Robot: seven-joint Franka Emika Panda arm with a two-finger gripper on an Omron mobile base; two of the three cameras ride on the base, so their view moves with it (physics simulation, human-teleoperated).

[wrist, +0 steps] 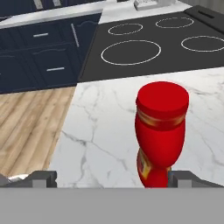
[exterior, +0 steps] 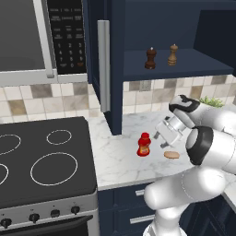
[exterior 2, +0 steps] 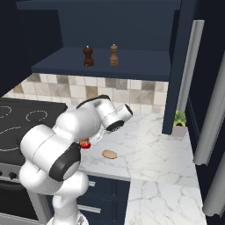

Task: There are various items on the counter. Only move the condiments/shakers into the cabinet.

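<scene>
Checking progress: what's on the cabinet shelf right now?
Two wooden shakers stand upright on the cabinet shelf: a dark pepper mill and a lighter shaker. The shelf's left end is hidden behind the door.

Red bottle (exterior: 144, 144) upright on counter (exterior: 115, 156); fingers (exterior: 162, 138) seemingly beside

Right base view: the red squeeze bottle (exterior 2: 85, 143) is largely hidden behind the arm's white link, only a red sliver showing mid-counter. Hand view: the bottle's base (wrist: 153, 179) is cut off at the picture's lower margin; the fingers (wrist: 43, 178) show only as tips. Left base view: the potted plant (exterior: 213, 101) is mostly masked by the arm, and the bottle's label is too small to read.
</scene>
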